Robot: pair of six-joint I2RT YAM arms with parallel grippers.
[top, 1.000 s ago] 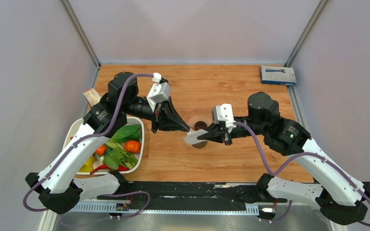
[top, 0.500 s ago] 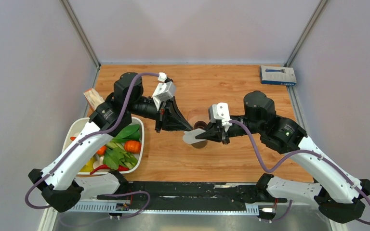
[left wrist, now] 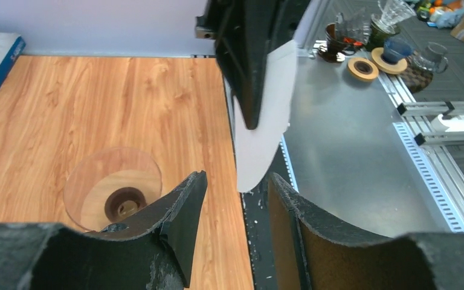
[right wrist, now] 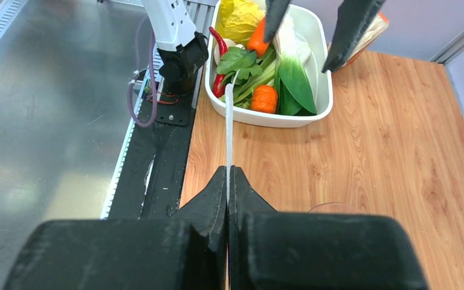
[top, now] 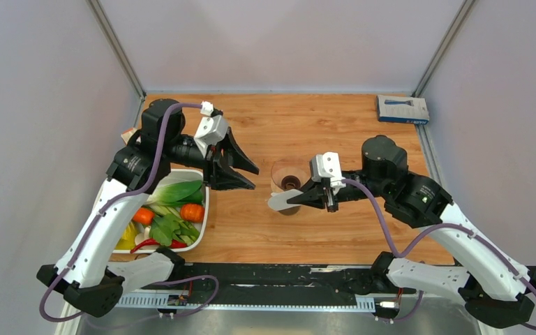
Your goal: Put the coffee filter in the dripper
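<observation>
Right jaws pinch coffee filter point(top: 279, 202) near dripper point(top: 280, 174); left jaws partly open.

The left arm point(top: 105, 223) and right arm point(top: 478, 248) share glossy white shells on their long links and round black joint housings. A lilac cable point(top: 384, 232) loops along each one. A white camera block point(top: 211, 130) tops each wrist. The left end effector point(top: 255, 179) and right end effector point(top: 293, 200) carry matte black, tapered fingers point(left wrist: 184, 205) with a grainy surface.
</observation>
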